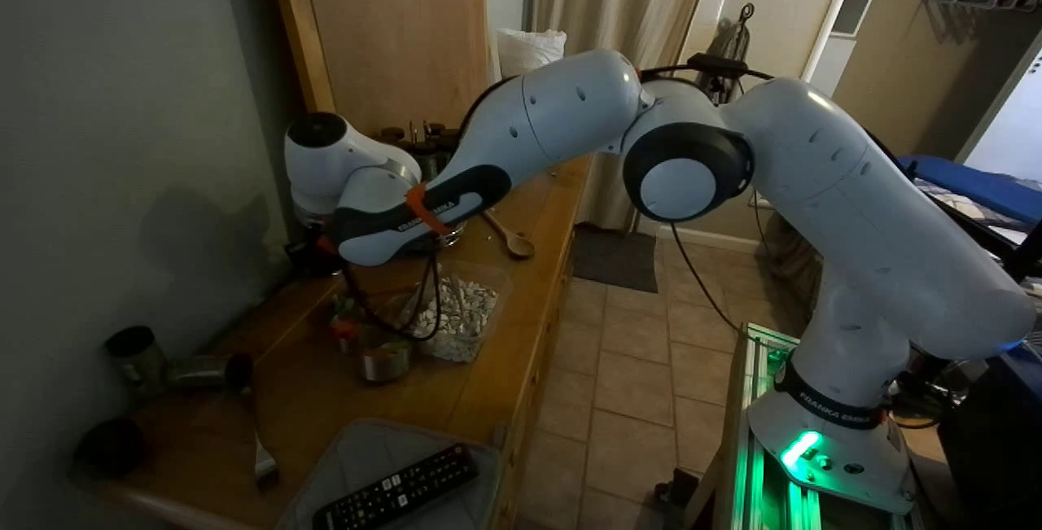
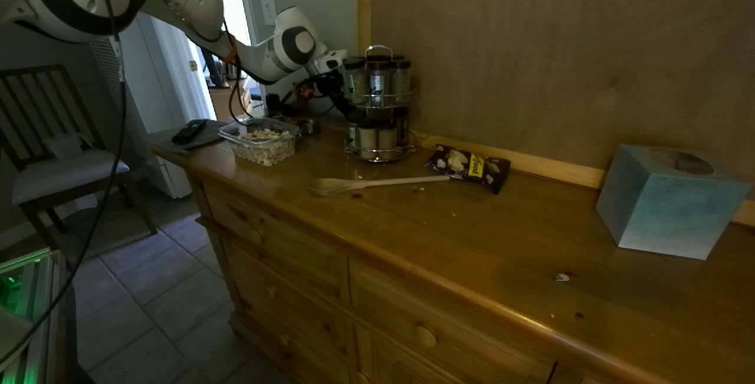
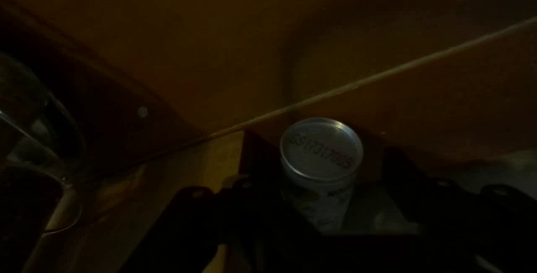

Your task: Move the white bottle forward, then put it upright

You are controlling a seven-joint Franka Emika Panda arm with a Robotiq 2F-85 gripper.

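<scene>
Pincer [image 3: 323,172] fingers stood apart in the wrist view, with the white bottle [image 3: 321,151] in the space between them, its stamped metal end toward the camera — the picture was so dark that I could not say whether either finger touched it. Just beside the pincer, in an exterior view, rose a two-tier wire rack [image 2: 380,157] of dark-lidded jars [image 2: 379,80]. A clear tub [image 2: 259,143] of pale pieces [image 2: 263,135] sat near the front edge of the desk [image 2: 501,242]; a wooden spoon [image 2: 377,183] lay nearby, its handle reaching a black snack bag [image 2: 469,166]. Well apart from these stood a teal tissue box [image 2: 672,201]. At the opposite end, in an exterior view, a black remote [image 1: 399,488] rested on a grey mat [image 1: 358,440] — and close to the wall [image 1: 122,147] one jar [image 1: 134,363] stood upright while another [image 1: 203,372] lay on its side just beside it. The pale arm [image 1: 562,111] arched from its green-lit base [image 1: 830,448] over the tiled floor [image 1: 635,367].
</scene>
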